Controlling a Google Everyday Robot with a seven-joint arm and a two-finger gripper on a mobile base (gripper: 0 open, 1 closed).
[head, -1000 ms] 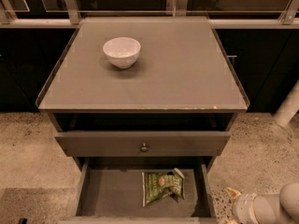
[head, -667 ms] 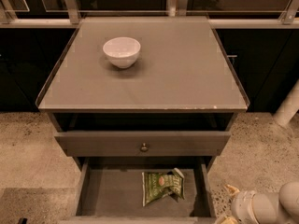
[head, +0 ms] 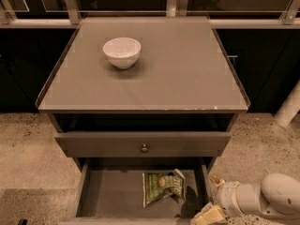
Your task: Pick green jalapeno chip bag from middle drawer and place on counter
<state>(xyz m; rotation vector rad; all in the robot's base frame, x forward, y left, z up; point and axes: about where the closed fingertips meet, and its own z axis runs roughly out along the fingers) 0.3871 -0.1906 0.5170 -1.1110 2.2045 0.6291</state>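
Observation:
The green jalapeno chip bag (head: 162, 187) lies crumpled on the grey floor of the open middle drawer (head: 112, 196), right of its centre. My gripper (head: 209, 214) is at the bottom right, just outside the drawer's right wall and low beside the bag, on a white arm (head: 262, 198). It holds nothing that I can see. The counter (head: 187, 74) is the wide grey cabinet top above the drawers.
A white bowl (head: 122, 52) stands on the counter's back left. A shut drawer front with a small knob (head: 144, 148) sits above the open drawer. Speckled floor lies on both sides. A white post (head: 288, 109) stands at the right.
My arm and gripper have edged a little to the left, closer to the drawer's right wall. The bag and bowl have not moved.

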